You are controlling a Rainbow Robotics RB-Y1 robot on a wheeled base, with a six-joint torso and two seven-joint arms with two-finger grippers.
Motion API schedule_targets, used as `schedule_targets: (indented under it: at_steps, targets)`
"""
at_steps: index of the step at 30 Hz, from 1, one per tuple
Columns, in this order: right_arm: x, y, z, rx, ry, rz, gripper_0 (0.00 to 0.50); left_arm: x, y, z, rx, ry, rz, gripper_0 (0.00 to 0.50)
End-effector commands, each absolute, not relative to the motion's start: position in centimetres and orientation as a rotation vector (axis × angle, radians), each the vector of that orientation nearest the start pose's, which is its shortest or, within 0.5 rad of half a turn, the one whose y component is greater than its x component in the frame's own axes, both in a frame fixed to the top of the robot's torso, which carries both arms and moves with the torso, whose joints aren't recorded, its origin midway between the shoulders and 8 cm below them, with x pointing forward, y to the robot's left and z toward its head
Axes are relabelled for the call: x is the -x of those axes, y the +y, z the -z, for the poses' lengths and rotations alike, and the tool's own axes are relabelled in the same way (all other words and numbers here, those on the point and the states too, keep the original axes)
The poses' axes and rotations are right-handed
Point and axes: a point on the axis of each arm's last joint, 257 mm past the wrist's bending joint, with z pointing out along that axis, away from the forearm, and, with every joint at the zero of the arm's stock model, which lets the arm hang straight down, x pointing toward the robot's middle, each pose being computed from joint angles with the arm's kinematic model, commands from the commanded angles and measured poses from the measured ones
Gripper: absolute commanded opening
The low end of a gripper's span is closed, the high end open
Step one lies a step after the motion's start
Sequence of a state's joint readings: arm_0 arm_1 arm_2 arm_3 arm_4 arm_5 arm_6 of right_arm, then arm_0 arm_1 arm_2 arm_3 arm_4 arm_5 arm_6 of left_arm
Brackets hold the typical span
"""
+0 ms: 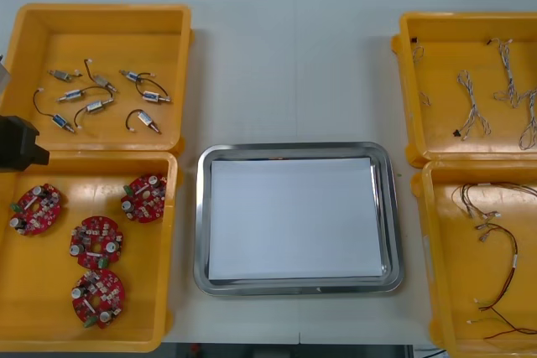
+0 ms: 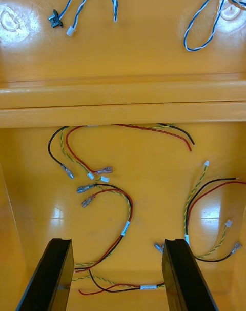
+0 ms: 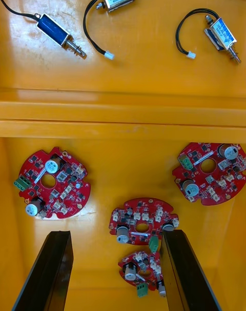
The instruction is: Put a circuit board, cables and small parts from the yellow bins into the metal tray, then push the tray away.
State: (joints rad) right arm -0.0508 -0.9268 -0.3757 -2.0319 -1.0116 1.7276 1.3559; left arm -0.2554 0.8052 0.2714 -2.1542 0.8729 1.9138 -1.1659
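Several round red circuit boards [image 1: 96, 242] lie in the near left yellow bin [image 1: 164, 207]. My left gripper [image 3: 117, 234] hangs open above them, one board [image 3: 142, 221] showing between its fingertips and another [image 3: 142, 270] lower between the fingers. Small metal parts [image 1: 101, 94] with black leads fill the far left bin [image 1: 105, 12]. My right gripper [image 2: 118, 241] is open over the near right bin [image 1: 436, 249], above red, yellow and black cables [image 2: 102, 188]. Twisted blue and white cables [image 1: 503, 81] rest in the far right bin [image 1: 470, 23]. The metal tray [image 1: 203, 232], white inside, holds nothing.
A black part of my left arm [image 1: 18, 144] shows at the table's left edge over the wall between the two left bins. Bare table [image 1: 294, 64] stretches beyond the tray's far side, between the far bins.
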Motion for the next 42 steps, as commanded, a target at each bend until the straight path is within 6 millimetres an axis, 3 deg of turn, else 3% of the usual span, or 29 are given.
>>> schedule_targets:
  at_steps: [1, 42]
  targets:
    - [-38.05, -41.32, 15.73, -0.024, 2.643, -0.056, 0.5, -38.95, 37.75, 13.05, 0.04, 2.628, -0.051, 0.5]
    - [-38.05, -41.32, 15.73, -0.024, 2.643, -0.056, 0.5, -38.95, 37.75, 13.05, 0.04, 2.628, -0.051, 0.5]
